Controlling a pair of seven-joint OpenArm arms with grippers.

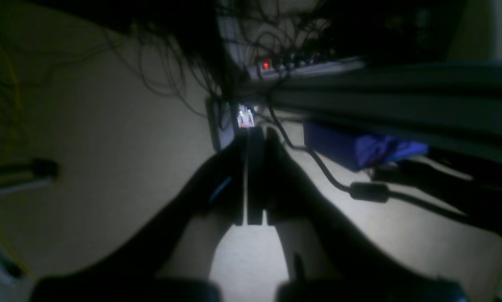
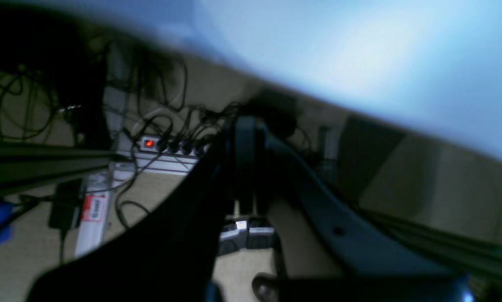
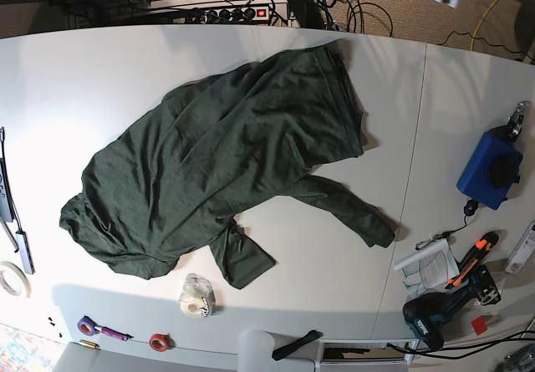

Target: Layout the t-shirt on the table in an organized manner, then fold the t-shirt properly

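The dark green t-shirt (image 3: pixel 226 163) lies crumpled and spread diagonally across the middle of the white table (image 3: pixel 84 79), one sleeve (image 3: pixel 351 209) reaching toward the front right. Neither gripper is near it. In the left wrist view my left gripper (image 1: pixel 255 133) is shut with nothing between its fingers, hanging off the table above the floor. My right gripper (image 2: pixel 244 125) in the right wrist view is shut and empty too, also over the floor beside cables.
A clear tape roll (image 3: pixel 196 297) sits by the shirt's front hem. A blue box (image 3: pixel 489 170), drill (image 3: pixel 435 315), orange cutters (image 3: pixel 470 263) and paper (image 3: pixel 425 265) crowd the right side. Tape rings (image 3: pixel 12 278) lie front left. A power strip (image 3: pixel 242 11) lies behind the table.
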